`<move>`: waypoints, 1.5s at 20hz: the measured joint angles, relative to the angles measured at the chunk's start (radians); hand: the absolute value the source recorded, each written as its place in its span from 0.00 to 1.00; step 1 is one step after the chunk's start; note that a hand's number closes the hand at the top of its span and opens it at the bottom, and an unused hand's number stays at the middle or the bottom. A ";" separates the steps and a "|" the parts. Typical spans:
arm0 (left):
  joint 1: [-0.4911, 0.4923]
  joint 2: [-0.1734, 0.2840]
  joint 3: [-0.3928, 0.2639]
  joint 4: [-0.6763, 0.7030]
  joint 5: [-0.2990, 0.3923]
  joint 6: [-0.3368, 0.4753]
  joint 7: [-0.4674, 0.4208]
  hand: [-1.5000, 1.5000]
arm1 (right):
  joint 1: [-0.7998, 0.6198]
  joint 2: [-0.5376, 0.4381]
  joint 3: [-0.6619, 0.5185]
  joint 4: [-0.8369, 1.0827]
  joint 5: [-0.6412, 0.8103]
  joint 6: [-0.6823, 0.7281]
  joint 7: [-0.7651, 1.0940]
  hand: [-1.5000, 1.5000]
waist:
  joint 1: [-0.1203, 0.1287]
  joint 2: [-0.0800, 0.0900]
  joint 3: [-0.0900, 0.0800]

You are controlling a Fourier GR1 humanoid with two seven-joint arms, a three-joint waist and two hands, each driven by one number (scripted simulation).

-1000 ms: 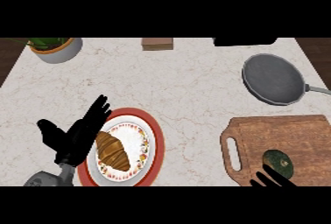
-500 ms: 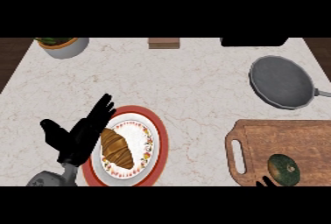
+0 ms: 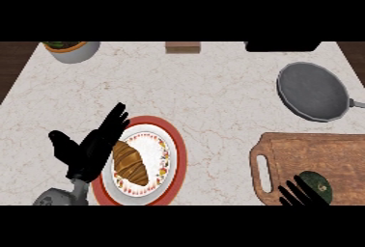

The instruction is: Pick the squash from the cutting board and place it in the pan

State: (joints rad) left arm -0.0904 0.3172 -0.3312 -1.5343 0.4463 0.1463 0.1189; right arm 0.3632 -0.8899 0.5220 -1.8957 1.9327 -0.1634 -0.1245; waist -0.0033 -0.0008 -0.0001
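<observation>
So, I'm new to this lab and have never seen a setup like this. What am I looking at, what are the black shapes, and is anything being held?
This is one picture from the robot's head, looking steeply down at a marbled counter. The black shapes are its two hands. The left hand is open, fingers straight, resting beside a red-rimmed plate that carries a croissant. Of the right hand only the fingertips show at the lower edge, next to a dark green squash lying on the wooden cutting board. Nothing is held yet. The grey pan beyond the board is where the squash should go. At the far edge stand a potted plant and a small brown block.
</observation>
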 measured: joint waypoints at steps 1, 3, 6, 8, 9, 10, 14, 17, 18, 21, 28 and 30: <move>-0.002 -0.008 -0.002 -0.002 -0.009 0.003 0.009 0.50 | -0.010 0.010 -0.008 0.022 -0.002 -0.013 -0.008 0.00 | 0.000 0.000 0.000; 0.015 -0.018 0.001 -0.014 -0.022 0.001 0.012 0.50 | -0.014 0.021 -0.018 0.019 0.002 -0.010 -0.025 0.00 | 0.001 0.000 0.000; 0.013 -0.017 0.029 -0.012 -0.021 -0.027 0.024 0.50 | -0.049 0.062 -0.032 0.061 0.009 -0.024 -0.047 0.00 | 0.002 0.000 0.000; 0.004 -0.040 0.029 0.017 -0.041 -0.034 0.011 0.50 | -0.062 0.074 -0.050 0.077 0.008 -0.037 -0.065 1.00 | 0.001 0.001 0.000; 0.000 -0.048 0.034 0.024 -0.045 -0.039 0.011 0.50 | -0.067 0.080 -0.057 0.092 0.009 -0.053 -0.074 1.00 | 0.001 0.000 0.000; 0.006 -0.050 0.032 0.004 -0.052 -0.032 0.025 0.50 | -0.088 0.081 -0.066 0.095 -0.012 -0.050 -0.102 1.00 | 0.003 0.001 0.000; 0.007 -0.054 0.048 -0.023 -0.061 -0.035 0.050 0.50 | -0.121 0.112 -0.051 0.141 0.024 -0.125 -0.134 1.00 | 0.004 -0.001 -0.001; 0.010 -0.054 0.066 -0.005 -0.065 -0.061 0.039 0.50 | -0.156 0.112 -0.069 0.181 0.031 -0.196 -0.165 1.00 | 0.004 0.000 -0.001; 0.011 -0.058 0.069 -0.008 -0.067 -0.063 0.043 0.50 | -0.156 0.120 -0.070 0.187 0.046 -0.216 -0.165 1.00 | 0.004 0.000 -0.001; 0.019 -0.080 0.073 0.008 -0.087 -0.069 0.026 0.50 | -0.180 0.149 -0.074 0.189 0.076 -0.229 -0.189 1.00 | 0.003 0.000 0.000; 0.015 -0.078 0.093 0.002 -0.084 -0.071 0.038 0.50 | -0.096 0.294 -0.126 0.196 -0.210 -0.165 -0.153 1.00 | -0.011 0.000 -0.015; 0.023 -0.076 0.095 -0.002 -0.085 -0.070 0.036 0.50 | -0.069 0.355 -0.153 0.180 -0.308 -0.125 -0.124 1.00 | -0.014 -0.002 -0.022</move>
State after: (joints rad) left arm -0.0677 0.2416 -0.2364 -1.5361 0.3611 0.0762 0.1552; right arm 0.2939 -0.5350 0.3691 -1.7158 1.6246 -0.2888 -0.2485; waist -0.0172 -0.0026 -0.0217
